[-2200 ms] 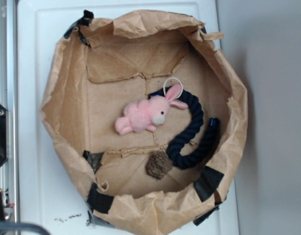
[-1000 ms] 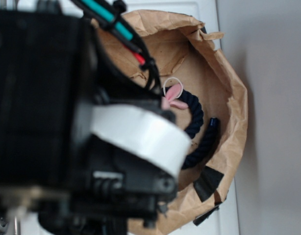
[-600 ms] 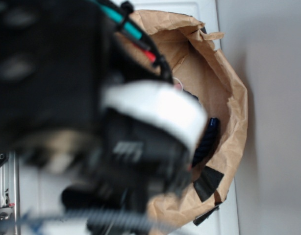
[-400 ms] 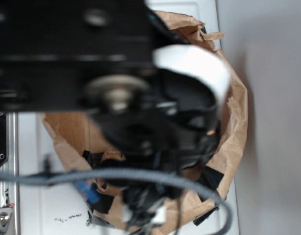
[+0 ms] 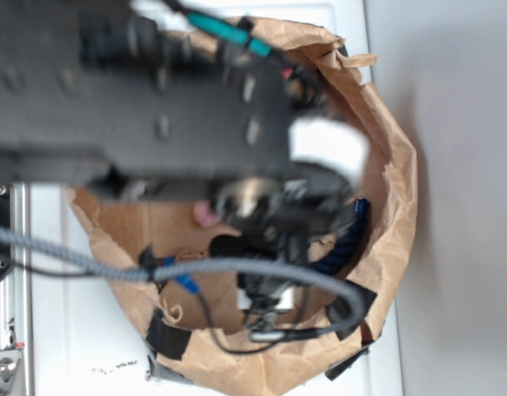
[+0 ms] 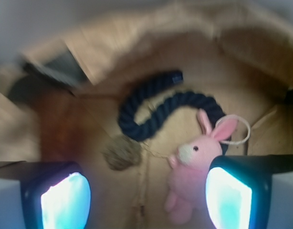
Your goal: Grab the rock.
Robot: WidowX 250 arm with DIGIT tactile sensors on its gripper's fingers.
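Note:
In the wrist view the rock, a small lumpy brown-grey stone, lies on the brown paper floor just below the dark navy rope. My gripper is open above the floor. Its two blue-lit fingers stand wide apart at the bottom corners. The rock is ahead of the gap, nearer the left finger and clear of both. The pink plush bunny lies by the right finger. In the exterior view my blurred arm covers the rock; a bit of pink bunny and the rope's end show.
Everything lies inside a brown paper bag with rolled-down crumpled walls and black tape patches, standing on a white surface. The bag's walls rise all round the wrist view. Grey and black cables hang from the arm over the bag.
The arm has swung in from the left over the bag and further right and down, now hiding the rock and most of the bunny from the exterior camera.

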